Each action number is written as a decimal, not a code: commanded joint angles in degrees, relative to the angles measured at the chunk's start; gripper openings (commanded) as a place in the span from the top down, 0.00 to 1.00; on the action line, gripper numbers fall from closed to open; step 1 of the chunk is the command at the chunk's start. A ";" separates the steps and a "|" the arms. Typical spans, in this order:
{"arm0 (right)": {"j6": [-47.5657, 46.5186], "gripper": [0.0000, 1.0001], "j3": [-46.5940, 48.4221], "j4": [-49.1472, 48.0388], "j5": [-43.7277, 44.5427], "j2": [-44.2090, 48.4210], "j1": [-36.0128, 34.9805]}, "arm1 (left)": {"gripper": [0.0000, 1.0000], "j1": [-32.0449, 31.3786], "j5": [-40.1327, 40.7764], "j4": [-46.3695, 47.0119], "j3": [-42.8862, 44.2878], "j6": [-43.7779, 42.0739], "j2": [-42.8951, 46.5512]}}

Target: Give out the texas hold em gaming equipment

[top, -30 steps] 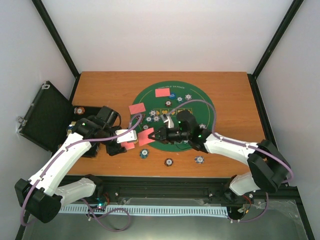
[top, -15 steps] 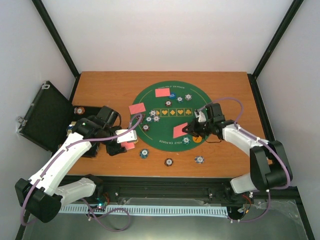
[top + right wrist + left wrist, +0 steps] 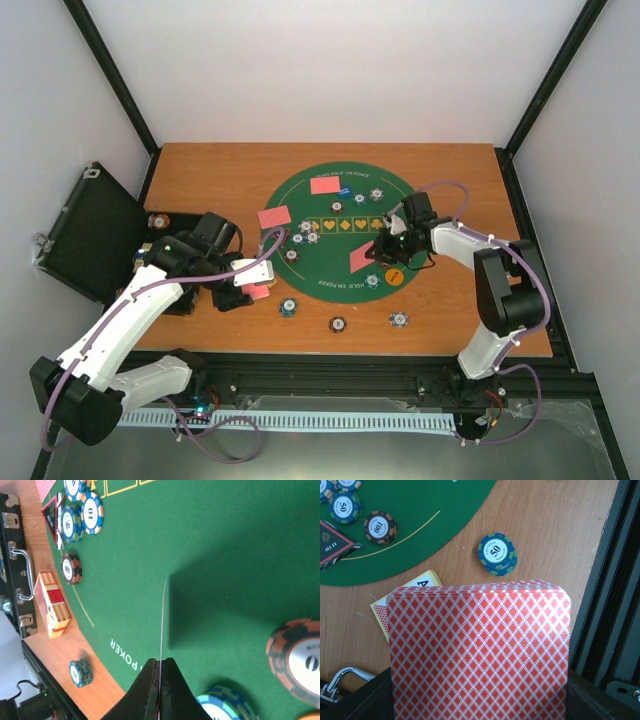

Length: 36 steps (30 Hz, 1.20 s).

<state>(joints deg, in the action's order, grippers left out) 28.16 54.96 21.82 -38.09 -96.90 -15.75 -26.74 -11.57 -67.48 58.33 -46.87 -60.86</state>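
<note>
My left gripper (image 3: 240,284) is shut on a deck of red-backed cards (image 3: 479,652), held over the wood left of the green round mat (image 3: 335,280). My right gripper (image 3: 380,250) is shut on one red-backed card (image 3: 361,259), held low over the right part of the mat. In the right wrist view the card (image 3: 162,620) shows edge-on between the closed fingers. Two cards lie on the mat, at the top (image 3: 325,184) and at the left (image 3: 274,216). Striped chips (image 3: 303,235) and an orange button (image 3: 396,275) sit on the mat. A black triangle marker (image 3: 332,547) lies at its left.
Three chip stacks stand on the wood near the front edge: (image 3: 288,306), (image 3: 338,323), (image 3: 399,319). A yellow card box (image 3: 415,587) lies under the deck. The open black case (image 3: 90,230) sits at the table's left edge.
My right gripper has carried the single card from the mat's left side, near the deck, to its right side. The left arm has not moved.
</note>
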 commanded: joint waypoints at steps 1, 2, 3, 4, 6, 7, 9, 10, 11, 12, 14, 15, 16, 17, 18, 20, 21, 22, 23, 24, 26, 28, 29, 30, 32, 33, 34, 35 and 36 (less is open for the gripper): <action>-4.33 0.97 4.79 4.20 3.40 -2.72 0.38 | 0.89 0.11 -0.03 -0.39 1.97 -1.75 0.37; -4.83 0.97 5.88 4.87 4.22 -3.29 0.45 | 0.89 0.11 -0.11 -0.37 1.97 -1.80 0.26; -5.25 0.97 6.60 5.63 4.94 -3.96 0.44 | 0.89 0.11 -0.14 -0.37 2.05 -1.74 0.27; -5.83 0.96 7.36 6.44 5.87 -4.55 0.40 | 0.89 0.11 -0.12 -0.37 2.12 -1.75 0.30; -6.81 0.91 8.58 8.12 7.81 -5.68 0.40 | 0.89 0.11 -0.12 -0.46 2.06 -1.73 0.30; -7.29 0.88 9.11 9.07 9.02 -6.05 0.37 | 0.89 0.13 -0.12 -0.47 2.06 -1.81 0.30; -8.21 0.82 9.83 9.99 11.07 -6.36 0.40 | 0.89 0.11 -0.19 -0.61 1.97 -1.73 0.30; -8.65 0.77 10.29 10.59 11.68 -6.37 0.44 | 0.89 0.11 -0.18 -0.69 1.97 -1.74 0.30; -8.79 0.71 10.94 11.36 12.97 -6.43 0.44 | 0.89 0.11 -0.25 -0.80 2.07 -1.73 0.30; -8.88 0.69 11.60 12.15 14.41 -6.29 0.45 | 0.89 0.11 -0.21 -0.88 2.10 -1.75 0.27; -8.67 0.67 12.96 13.42 16.85 -5.38 0.45 | 0.89 0.11 -0.24 -0.96 2.07 -1.75 0.30; -8.58 0.65 13.57 13.84 18.47 -4.69 0.43 | 0.89 0.11 -0.16 -0.98 2.09 -1.79 0.30; -8.48 0.62 14.24 14.42 19.16 -4.00 0.40 | 0.89 0.11 -0.13 -0.98 2.15 -1.77 0.30; -8.40 0.62 15.20 15.06 20.13 -3.27 0.44 | 0.89 0.11 -0.10 -1.05 2.14 -1.74 0.28; -8.32 0.61 15.91 15.53 21.15 -2.62 0.42 | 0.89 0.11 -0.11 -1.07 2.17 -1.74 0.35; -7.78 0.57 17.36 16.45 23.05 -1.44 0.43 | 0.89 0.11 -0.18 -1.04 2.07 -1.70 0.39; -7.52 0.57 17.99 16.83 23.36 -0.96 0.43 | 0.88 0.10 -0.19 -1.05 2.10 -1.68 0.35; -7.25 0.56 18.36 17.07 23.38 -0.43 0.31 | 0.88 0.10 -0.29 -0.99 2.14 -1.66 0.30; -7.09 0.56 18.50 17.04 23.36 0.27 0.28 | 0.89 0.11 -0.37 -0.98 2.19 -1.58 0.23; -6.72 0.56 18.33 16.86 23.09 1.03 0.15 | 0.89 0.11 -0.39 -0.91 2.21 -1.60 0.27; -5.93 0.56 17.20 15.95 20.65 2.74 -0.21 | 0.89 0.11 -0.38 -0.89 2.23 -1.56 0.30; -4.65 0.55 14.64 13.24 16.06 5.28 -1.38 | 0.89 0.11 -0.39 -0.74 2.17 -1.57 0.28; -2.63 0.53 12.64 10.91 12.91 7.01 -2.10 | 0.89 0.11 -0.47 -0.67 2.15 -1.59 0.38; -0.69 0.50 10.29 7.63 9.71 9.34 -3.30 | 0.88 0.11 -0.49 -0.56 2.14 -1.57 0.37; 4.45 0.43 4.75 0.39 4.50 13.11 -5.44 | 0.88 0.11 -0.70 -0.38 1.99 -1.58 0.43; 7.13 0.39 2.00 -3.56 2.22 14.21 -6.89 | 0.89 0.11 -0.77 -0.27 1.83 -1.49 0.45; 9.94 0.36 -0.32 -7.25 0.78 16.35 -8.49 | 0.89 0.11 -0.88 -0.19 1.77 -1.48 0.45; 12.22 0.34 -2.38 -10.18 -0.04 17.54 -10.49 | 0.88 0.11 -0.95 -0.18 1.77 -1.52 0.40; 14.46 0.32 -3.77 -12.91 -0.49 18.19 -12.38 | 0.89 0.11 -0.98 -0.16 1.78 -1.42 0.35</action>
<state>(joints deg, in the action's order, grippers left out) 31.81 56.45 23.16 -30.57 -82.24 -22.94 -26.74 -11.64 -67.59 58.35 -47.42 -60.86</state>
